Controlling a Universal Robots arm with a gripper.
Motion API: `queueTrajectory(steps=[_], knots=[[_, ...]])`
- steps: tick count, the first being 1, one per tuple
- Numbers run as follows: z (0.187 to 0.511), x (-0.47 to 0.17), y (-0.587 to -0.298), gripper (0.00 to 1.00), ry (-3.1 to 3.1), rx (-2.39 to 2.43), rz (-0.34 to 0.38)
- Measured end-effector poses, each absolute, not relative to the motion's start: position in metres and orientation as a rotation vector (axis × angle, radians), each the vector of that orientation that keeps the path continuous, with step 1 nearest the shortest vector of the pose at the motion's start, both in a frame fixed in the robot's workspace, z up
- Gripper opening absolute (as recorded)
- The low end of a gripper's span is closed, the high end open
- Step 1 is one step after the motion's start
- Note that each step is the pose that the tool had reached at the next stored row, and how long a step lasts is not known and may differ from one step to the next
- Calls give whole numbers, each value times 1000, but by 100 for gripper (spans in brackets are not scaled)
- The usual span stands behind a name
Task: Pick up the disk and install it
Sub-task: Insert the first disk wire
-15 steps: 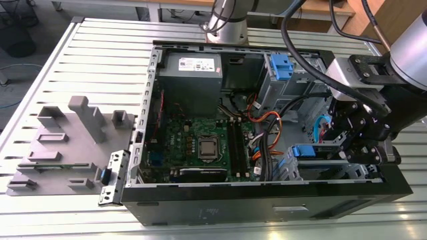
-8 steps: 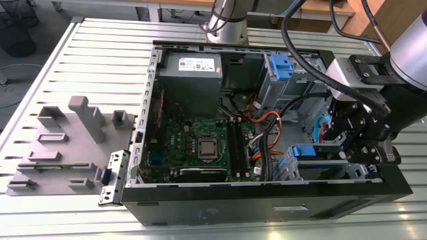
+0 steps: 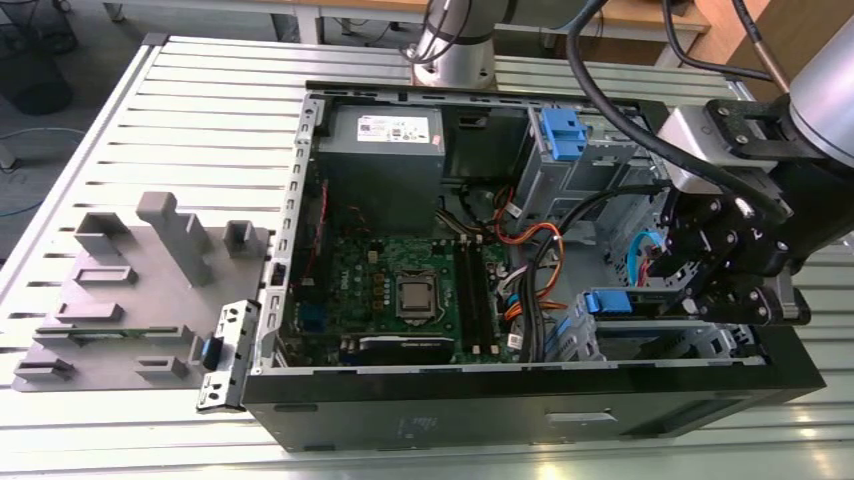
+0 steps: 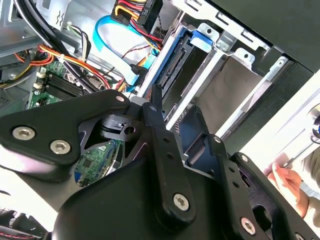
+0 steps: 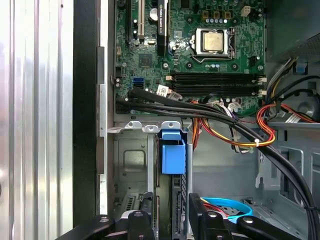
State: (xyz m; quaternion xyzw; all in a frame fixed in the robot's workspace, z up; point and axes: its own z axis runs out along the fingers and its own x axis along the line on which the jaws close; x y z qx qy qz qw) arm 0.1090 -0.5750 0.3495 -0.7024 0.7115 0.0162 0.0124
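Reaching into the open computer case [image 3: 534, 400] on the bench [image 3: 187, 120], the end effector [image 5: 171, 196] is, as we see it, part open around the disk's end, not gripping it. The disk stands on edge in the drive bay [image 5: 131, 165], its blue carrier just ahead of the fingertips and the motherboard [image 5: 200, 60] beyond.

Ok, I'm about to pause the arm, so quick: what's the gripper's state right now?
Gripper: part open, not holding the disk, which sits edge-on in the drive bay.
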Motion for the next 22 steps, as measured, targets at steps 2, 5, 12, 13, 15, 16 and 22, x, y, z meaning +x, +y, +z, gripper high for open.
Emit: queueTrajectory(steps=[2, 5, 12, 13, 15, 16, 22], knots=[[352, 109, -575, 42, 2218, -2189, 50], [352, 109, -575, 42, 2218, -2189, 50], [353, 109, -575, 42, 2218, -2189, 50], [354, 109, -575, 42, 2218, -2190, 50], [358, 109, -575, 42, 2218, -2189, 50], [359, 109, -575, 42, 2218, -2189, 50], [365, 109, -575, 42, 2218, -2189, 51]])
